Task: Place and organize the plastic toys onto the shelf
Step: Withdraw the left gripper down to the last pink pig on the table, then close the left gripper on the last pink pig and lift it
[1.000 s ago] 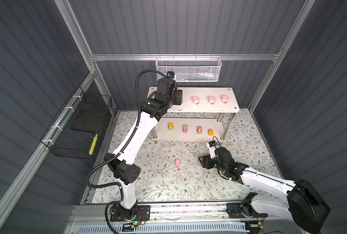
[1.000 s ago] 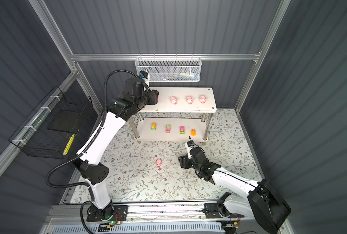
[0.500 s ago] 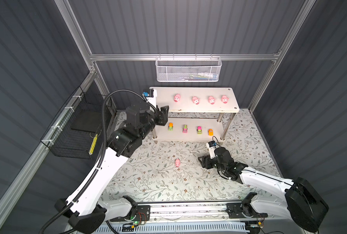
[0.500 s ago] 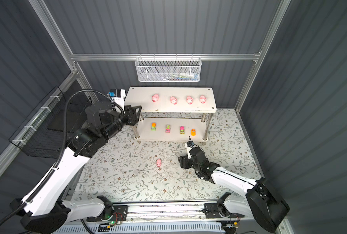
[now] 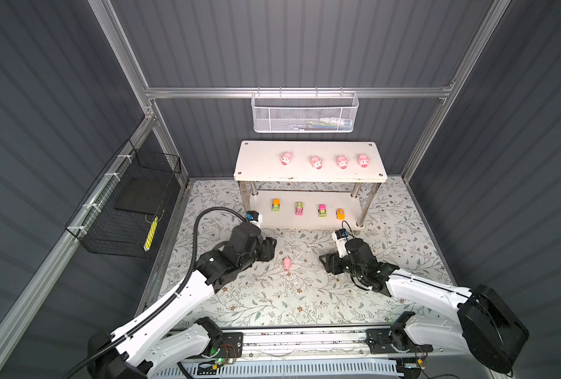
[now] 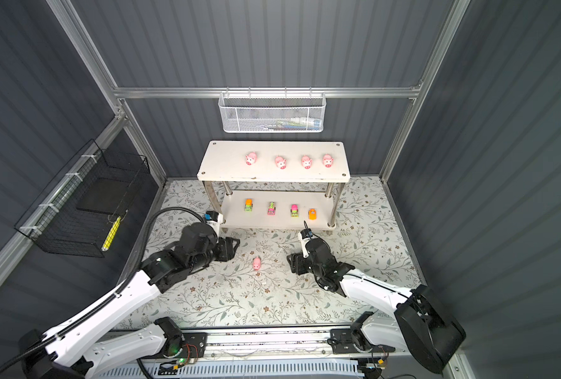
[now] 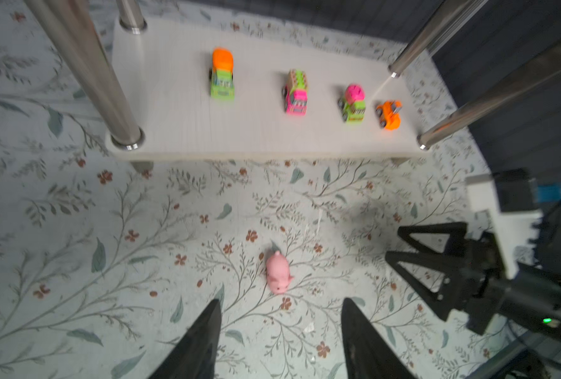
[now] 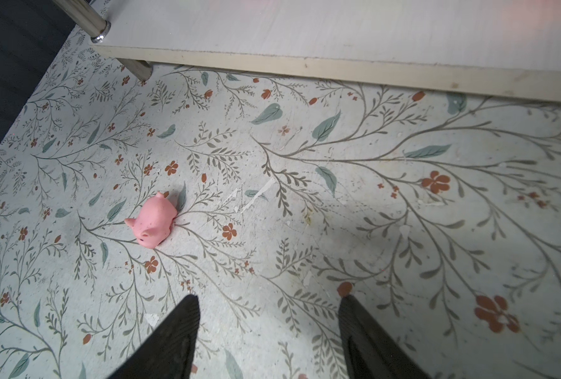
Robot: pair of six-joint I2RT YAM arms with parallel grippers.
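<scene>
The white mesh basket (image 5: pixel 305 113) blurs its contents. The left gripper (image 7: pixel 280 303) is spread and empty, with the loose pig (image 7: pixel 277 274) on the desk (image 7: pixel 108 246) just ahead of its tips. The right gripper (image 8: pixel 267 298), also spread, holds nothing. Beyond both, the shelf (image 5: pixel 256 160) carries four pigs (image 5: pixel 316 161) above and four vehicles (image 5: pixel 299 208) below.

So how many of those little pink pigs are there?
5. On the top board of the shelf, in a row: leftmost pig, second pig, third pig, rightmost pig. The fifth pig is on the floral mat before the shelf. None seems hidden.
</scene>
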